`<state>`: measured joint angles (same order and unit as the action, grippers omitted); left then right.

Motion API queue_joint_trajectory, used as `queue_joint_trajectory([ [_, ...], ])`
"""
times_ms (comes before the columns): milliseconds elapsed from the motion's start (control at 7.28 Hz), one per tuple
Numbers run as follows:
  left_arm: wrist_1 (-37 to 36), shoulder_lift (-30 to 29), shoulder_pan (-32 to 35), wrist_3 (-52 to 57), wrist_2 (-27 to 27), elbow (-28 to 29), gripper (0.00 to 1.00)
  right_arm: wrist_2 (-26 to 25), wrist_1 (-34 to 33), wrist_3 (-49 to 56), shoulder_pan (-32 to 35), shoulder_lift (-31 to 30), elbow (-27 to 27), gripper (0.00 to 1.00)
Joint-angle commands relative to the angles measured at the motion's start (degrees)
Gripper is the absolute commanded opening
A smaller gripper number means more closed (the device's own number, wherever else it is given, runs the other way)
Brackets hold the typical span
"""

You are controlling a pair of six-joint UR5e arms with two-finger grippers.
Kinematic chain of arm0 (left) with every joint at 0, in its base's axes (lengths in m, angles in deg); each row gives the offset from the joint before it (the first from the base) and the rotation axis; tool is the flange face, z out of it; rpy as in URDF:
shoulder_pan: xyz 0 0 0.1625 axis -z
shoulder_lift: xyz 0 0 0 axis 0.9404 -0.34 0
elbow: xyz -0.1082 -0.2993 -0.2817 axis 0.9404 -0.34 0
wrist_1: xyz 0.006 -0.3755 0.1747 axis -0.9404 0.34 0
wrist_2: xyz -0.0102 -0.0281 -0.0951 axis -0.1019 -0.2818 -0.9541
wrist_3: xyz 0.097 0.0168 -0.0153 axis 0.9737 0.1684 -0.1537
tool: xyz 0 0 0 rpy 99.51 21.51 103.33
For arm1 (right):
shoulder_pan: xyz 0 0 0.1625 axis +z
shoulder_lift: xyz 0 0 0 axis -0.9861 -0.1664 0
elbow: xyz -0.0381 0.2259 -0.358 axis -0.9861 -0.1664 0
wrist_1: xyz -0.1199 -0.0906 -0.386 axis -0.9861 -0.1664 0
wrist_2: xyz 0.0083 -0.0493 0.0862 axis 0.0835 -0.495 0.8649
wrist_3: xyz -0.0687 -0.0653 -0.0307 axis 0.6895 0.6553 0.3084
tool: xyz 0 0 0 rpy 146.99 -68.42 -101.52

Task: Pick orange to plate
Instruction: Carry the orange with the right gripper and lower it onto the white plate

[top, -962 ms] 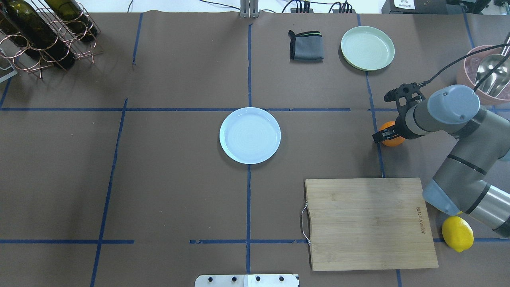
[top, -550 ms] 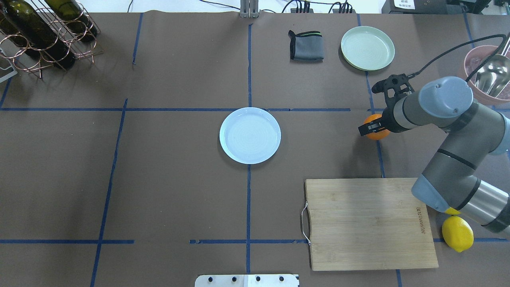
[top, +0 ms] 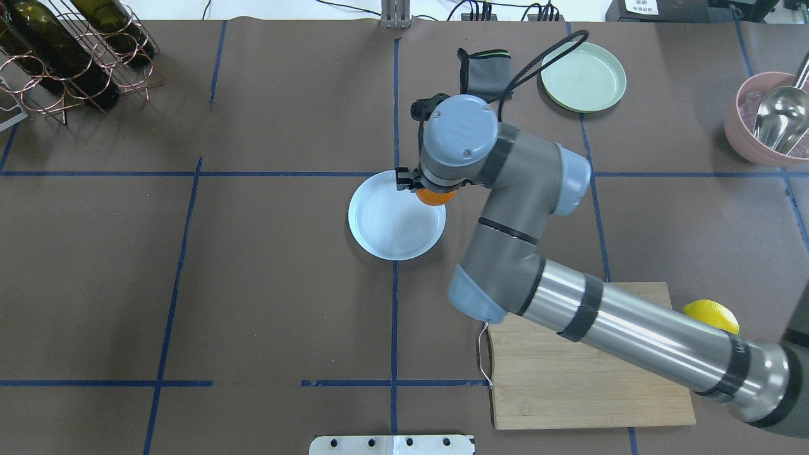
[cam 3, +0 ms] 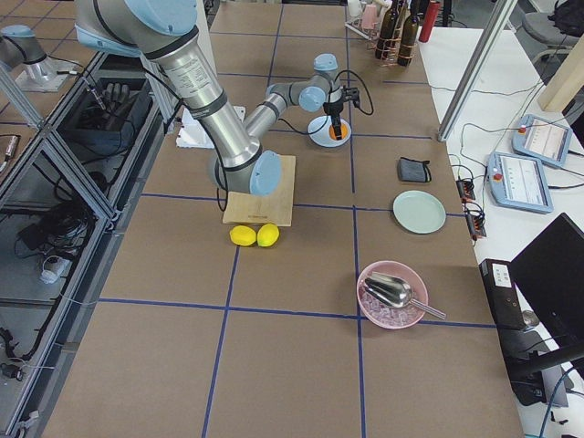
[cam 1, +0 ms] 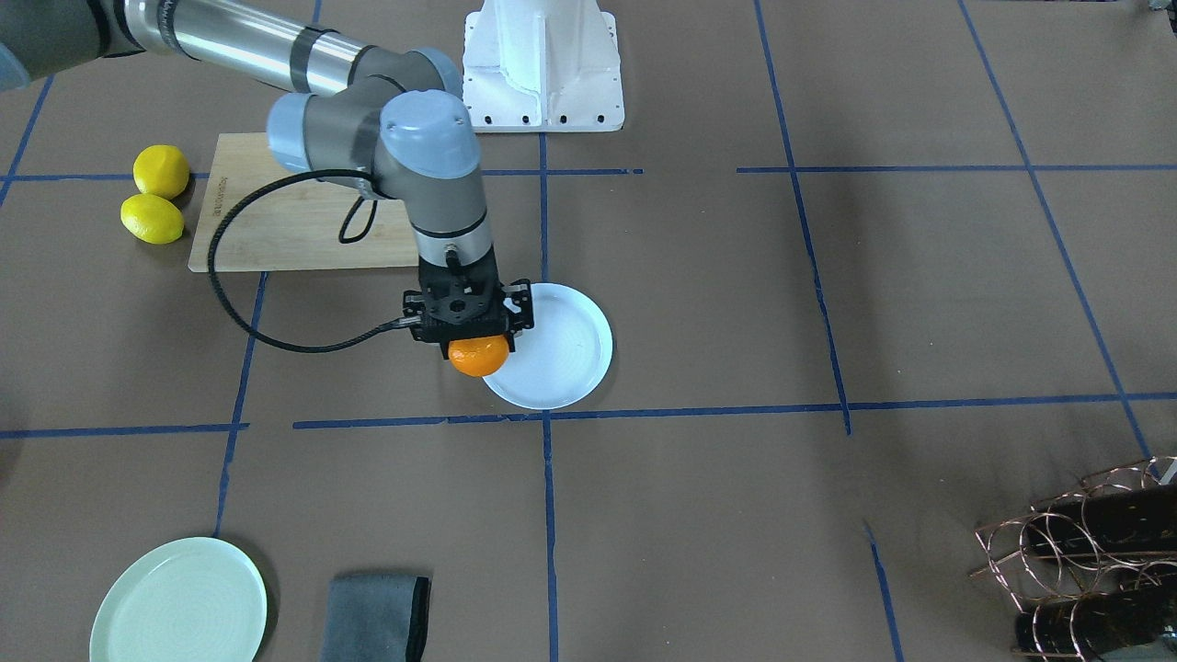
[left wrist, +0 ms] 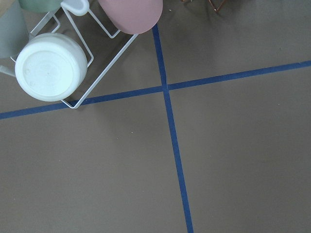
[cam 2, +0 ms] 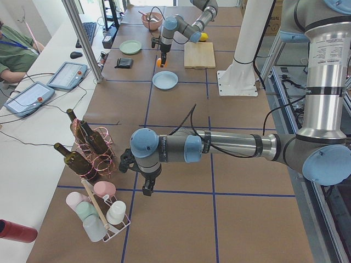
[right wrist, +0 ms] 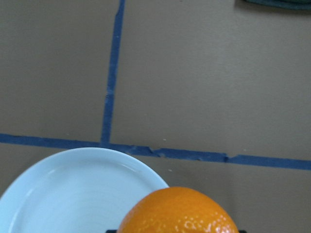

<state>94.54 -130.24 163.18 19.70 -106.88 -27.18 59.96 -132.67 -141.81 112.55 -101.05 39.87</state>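
Observation:
My right gripper points slightly off straight down and is shut on the orange, which hangs in the air. The fruit sits over the far right rim of the glossy white plate at the table's middle. The overhead view shows only a sliver of the orange under the wrist. The right wrist view has the orange at the bottom edge, with the plate below and to its left. My left gripper hangs low over bare table near the cup rack, and I cannot tell its state.
A bamboo cutting board lies under the right forearm, with two lemons beside it. The far side holds a mint-green plate, a grey cloth and a pink bowl with a scoop. A wine rack stands far left.
The right arm has swung left with the orange in its grip, from the table's right part to above the white plate's rim. The wrist now points slightly off straight down.

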Motion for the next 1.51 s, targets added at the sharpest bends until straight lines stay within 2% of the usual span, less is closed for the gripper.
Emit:
queue_joint_trajectory([
  [0, 0.0, -0.1, -0.1, 0.0, -0.1, -0.1, 1.00, -4.6, -0.5, -3.9, -3.8, 6.7, -9.2, 0.18],
  [137, 0.0, -0.2, -0.1, 0.0, -0.1, -0.1, 1.00, -5.6, -0.5, -3.9, -4.5, 6.9, -9.6, 0.21],
  [412, -0.1, -0.1, -0.1, 0.0, -0.1, -0.6, 1.00, -6.3, -0.6, -4.0, -5.4, 6.2, -10.0, 0.44],
  [550, 0.0, -0.2, -0.1, 0.0, -0.1, -0.6, 1.00, -7.3, -0.7, -4.0, -5.7, 6.4, -9.9, 0.78],
  [687, -0.1, -0.1, -0.1, 0.0, -0.1, -0.6, 1.00, -7.3, -0.9, -3.8, -5.7, 6.8, -9.8, 1.00],
  [962, 0.0, -0.1, -0.1, 0.1, 0.0, -0.8, 1.00, -5.9, -0.9, -2.1, -4.2, 7.2, -8.0, 1.00],
  [1099, 0.0, -0.1, 0.0, 0.3, 0.1, -0.9, 1.00, -3.4, -2.9, -0.1, -1.9, 7.2, -6.2, 1.00],
  [1374, 0.0, 0.2, 0.0, 0.5, 0.1, -0.9, 1.00, 7.4, -10.2, 11.6, 7.0, 6.0, 0.1, 1.00],
])
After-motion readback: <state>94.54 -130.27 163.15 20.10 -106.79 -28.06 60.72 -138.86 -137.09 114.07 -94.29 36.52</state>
